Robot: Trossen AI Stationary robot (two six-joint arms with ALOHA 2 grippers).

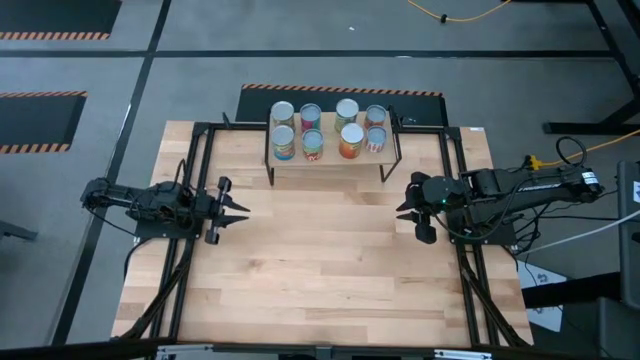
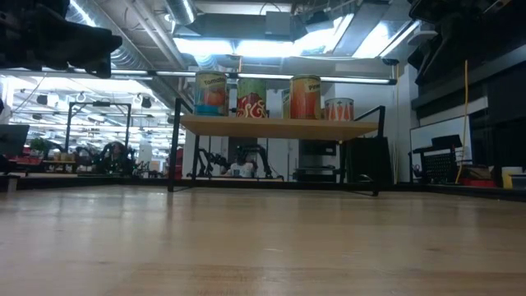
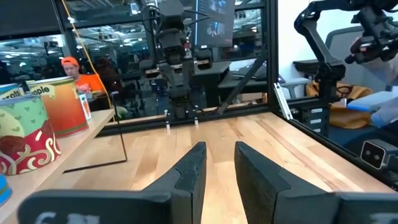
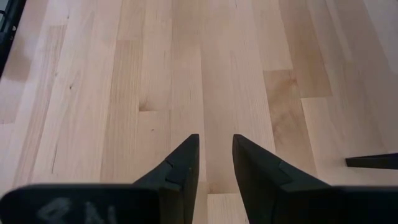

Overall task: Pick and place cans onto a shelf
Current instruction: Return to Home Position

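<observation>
Eight small colourful tin cans (image 1: 351, 141) sit on the low wooden shelf (image 1: 330, 162), well apart from the left gripper (image 1: 243, 211) and right gripper (image 1: 401, 209), both open and empty.

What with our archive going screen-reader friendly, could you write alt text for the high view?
Seen from overhead, eight cans stand in two rows of four on a small shelf at the upper edge of a wooden table. The left gripper and right gripper hang over opposite sides, pointing inward, both open and empty.
</observation>
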